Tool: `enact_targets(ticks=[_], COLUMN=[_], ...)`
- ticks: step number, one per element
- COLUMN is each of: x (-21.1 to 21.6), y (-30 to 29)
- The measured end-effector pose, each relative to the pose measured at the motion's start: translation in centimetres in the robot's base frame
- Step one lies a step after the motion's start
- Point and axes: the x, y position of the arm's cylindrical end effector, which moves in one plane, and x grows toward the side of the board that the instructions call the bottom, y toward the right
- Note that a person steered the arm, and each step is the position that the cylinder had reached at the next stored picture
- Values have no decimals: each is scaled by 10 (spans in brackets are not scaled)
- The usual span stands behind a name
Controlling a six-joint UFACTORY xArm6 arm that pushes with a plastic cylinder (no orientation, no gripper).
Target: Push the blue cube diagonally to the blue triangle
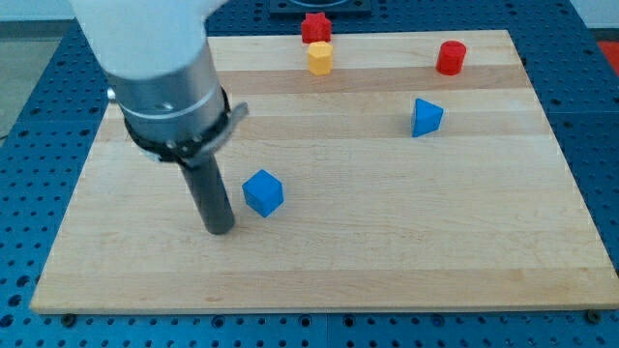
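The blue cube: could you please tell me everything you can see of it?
The blue cube is a small, matte, solid-looking block, resting flat on the wooden board, turned so one corner faces the view's bottom. It sits left of centre. My tip stands close at its left, slightly lower; contact is unclear.

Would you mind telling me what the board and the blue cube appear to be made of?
The board looks like pale wood with a smooth matte finish: lengthwise planks and faint grain show. The blue cube looks like painted wood or plastic; its faces are evenly coloured and slightly satin, so the look leaves it open. My tip stands just to the view's left of the cube.
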Motion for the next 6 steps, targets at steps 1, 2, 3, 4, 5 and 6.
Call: enact_targets(ticks=[1,2,3,4,5,6], x=[-46,-62,-93,-109,-109,-109], y=[41,23,26,30,39,76])
